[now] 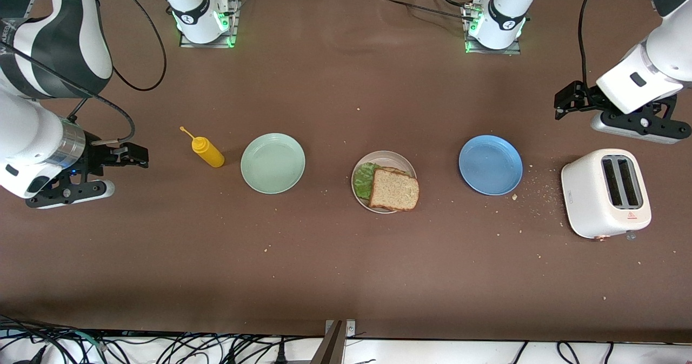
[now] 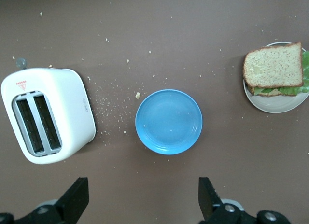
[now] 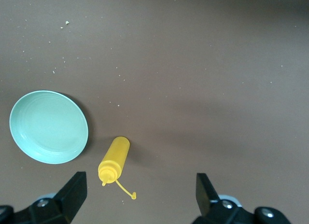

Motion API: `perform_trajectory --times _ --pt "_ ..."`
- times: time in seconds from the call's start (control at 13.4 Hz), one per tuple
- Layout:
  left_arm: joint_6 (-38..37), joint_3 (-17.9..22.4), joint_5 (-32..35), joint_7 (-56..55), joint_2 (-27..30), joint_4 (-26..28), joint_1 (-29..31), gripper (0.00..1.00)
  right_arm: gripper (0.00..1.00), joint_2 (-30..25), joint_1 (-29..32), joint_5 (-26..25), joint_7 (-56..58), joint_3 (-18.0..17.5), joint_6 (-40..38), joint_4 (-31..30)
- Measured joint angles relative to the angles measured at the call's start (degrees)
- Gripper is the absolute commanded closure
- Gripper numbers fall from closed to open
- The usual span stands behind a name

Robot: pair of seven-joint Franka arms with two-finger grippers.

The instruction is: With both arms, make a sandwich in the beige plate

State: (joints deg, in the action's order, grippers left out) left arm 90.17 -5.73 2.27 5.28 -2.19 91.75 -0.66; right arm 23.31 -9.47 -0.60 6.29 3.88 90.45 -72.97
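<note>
The sandwich (image 1: 394,190) lies in the beige plate (image 1: 390,156) at the table's middle. Its top bread slice covers a green lettuce leaf (image 1: 366,180) that sticks out toward the right arm's end, and the lower slice's edge peeks out under it. It also shows in the left wrist view (image 2: 273,64) on the plate (image 2: 277,104). My left gripper (image 1: 564,104) (image 2: 142,201) is open and empty, up over bare table by the toaster. My right gripper (image 1: 135,156) (image 3: 140,197) is open and empty, over the table beside the yellow bottle.
A mint-green plate (image 1: 273,163) (image 3: 48,126) and a lying yellow squeeze bottle (image 1: 208,152) (image 3: 115,159) sit toward the right arm's end. A blue plate (image 1: 490,164) (image 2: 168,121) and a white toaster (image 1: 605,192) (image 2: 48,115) sit toward the left arm's end, with crumbs between them.
</note>
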Motion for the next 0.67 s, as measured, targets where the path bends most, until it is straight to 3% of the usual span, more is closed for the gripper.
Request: perform_trajectory --times 0.22,0.67 --pt "1.81 -0.01 -0.12 -0.37 4.1 5.54 -0.01 0.0 0.0 0.0 0.0 0.0 0.0 0.0 0.0 0.0" --pt "2.66 0.27 -3.64 -3.42 5.24 7.37 0.02 0.0 0.0 0.0 0.02 0.0 0.0 0.0 0.01 0.0"
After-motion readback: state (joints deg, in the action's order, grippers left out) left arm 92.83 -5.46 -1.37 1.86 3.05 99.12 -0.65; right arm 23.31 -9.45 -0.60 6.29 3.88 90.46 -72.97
